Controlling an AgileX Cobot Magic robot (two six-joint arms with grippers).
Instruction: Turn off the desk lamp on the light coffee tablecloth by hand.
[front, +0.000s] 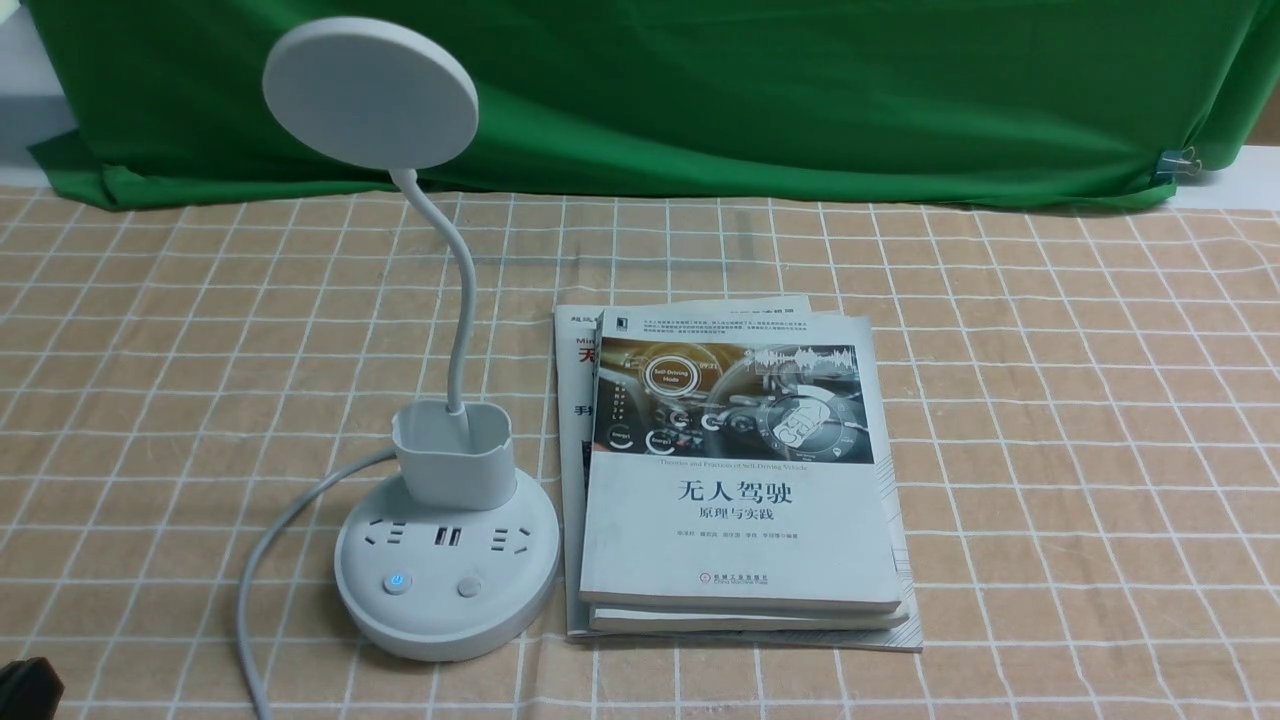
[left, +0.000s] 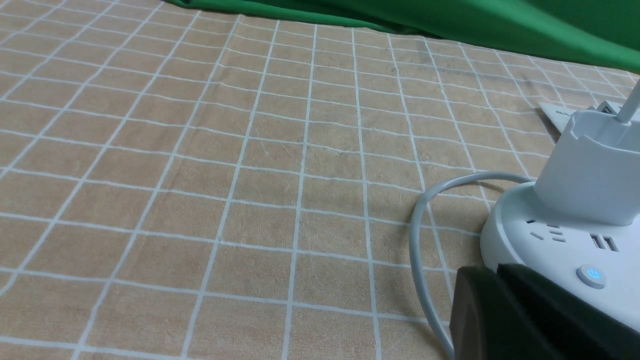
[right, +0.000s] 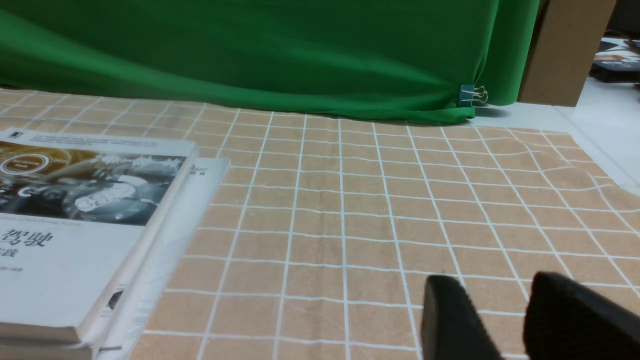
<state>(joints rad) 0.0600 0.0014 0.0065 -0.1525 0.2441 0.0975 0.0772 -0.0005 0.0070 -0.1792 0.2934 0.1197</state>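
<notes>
The white desk lamp (front: 445, 570) stands on the light coffee tablecloth (front: 1050, 420), left of centre. Its disc head (front: 370, 92) is raised on the gooseneck above the cup holder (front: 452, 452). The left button (front: 397, 582) on the base glows blue and the right button (front: 469, 586) is plain grey. My left gripper (left: 495, 272) is shut and empty, its tips well to the left of the base and away from the glowing button (left: 591, 276). In the front view only a black corner of this gripper (front: 25, 690) shows at the bottom left. My right gripper (right: 492, 292) is open and empty, low over bare cloth.
A stack of books (front: 740, 470) lies right beside the lamp base, and also shows in the right wrist view (right: 85, 225). The lamp's grey cable (front: 262, 560) loops off the base to the left and toward the front edge. A green backdrop (front: 750, 90) hangs behind.
</notes>
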